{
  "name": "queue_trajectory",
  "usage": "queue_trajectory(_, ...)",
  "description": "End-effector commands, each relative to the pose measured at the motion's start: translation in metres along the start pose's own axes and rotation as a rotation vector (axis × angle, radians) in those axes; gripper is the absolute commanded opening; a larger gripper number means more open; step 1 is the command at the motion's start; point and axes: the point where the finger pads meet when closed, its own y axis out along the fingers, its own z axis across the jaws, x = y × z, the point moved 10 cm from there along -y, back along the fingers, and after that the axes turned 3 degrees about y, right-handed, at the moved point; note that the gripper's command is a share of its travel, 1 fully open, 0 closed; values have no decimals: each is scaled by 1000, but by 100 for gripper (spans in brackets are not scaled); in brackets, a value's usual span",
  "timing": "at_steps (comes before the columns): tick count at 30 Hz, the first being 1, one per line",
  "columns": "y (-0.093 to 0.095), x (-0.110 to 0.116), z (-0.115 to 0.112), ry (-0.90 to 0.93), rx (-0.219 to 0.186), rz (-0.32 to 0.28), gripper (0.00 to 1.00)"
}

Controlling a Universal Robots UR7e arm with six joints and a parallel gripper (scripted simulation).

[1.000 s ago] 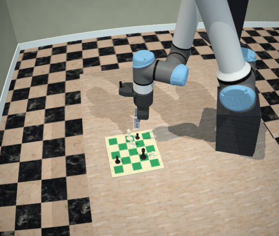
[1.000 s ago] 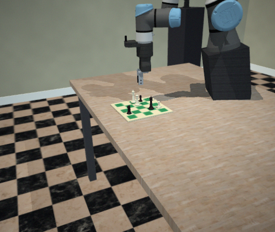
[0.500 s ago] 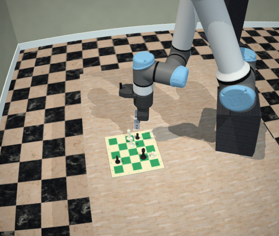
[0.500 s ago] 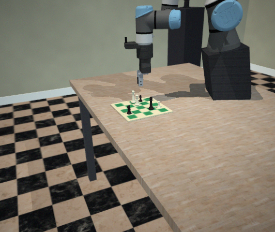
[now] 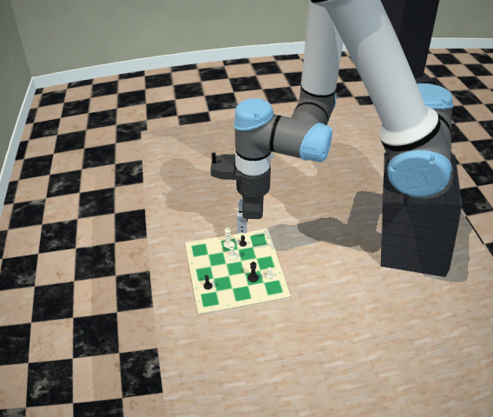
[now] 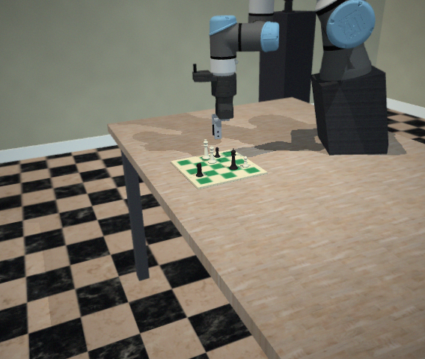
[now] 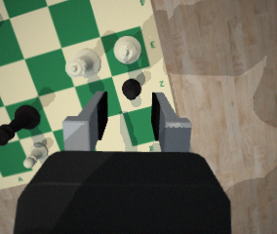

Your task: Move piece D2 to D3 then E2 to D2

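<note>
Tool point(image 7: 127, 119) spread, holding nothing, hovering above the board point(image 7: 60, 26) edge at frame center, small black pawn point(image 7: 131, 89) just below its fingertips.

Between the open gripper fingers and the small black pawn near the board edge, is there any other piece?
No. In the wrist view, nothing separates the gripper from the black pawn.

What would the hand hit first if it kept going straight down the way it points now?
Probably the green-and-cream chessboard itself: the open hand hangs over a cream edge square, with the small black pawn lined up between its fingers. Depth is hard to judge.
</note>
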Motion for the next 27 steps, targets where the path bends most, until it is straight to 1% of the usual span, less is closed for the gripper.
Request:
queue_trajectory(1,9,0,0,0,0,2,68)
queue_trajectory(3,9,0,0,0,0,2,68)
queue_trajectory(16,24,0,0,0,0,2,68)
queue_trajectory(27,27,0,0,0,0,2,68)
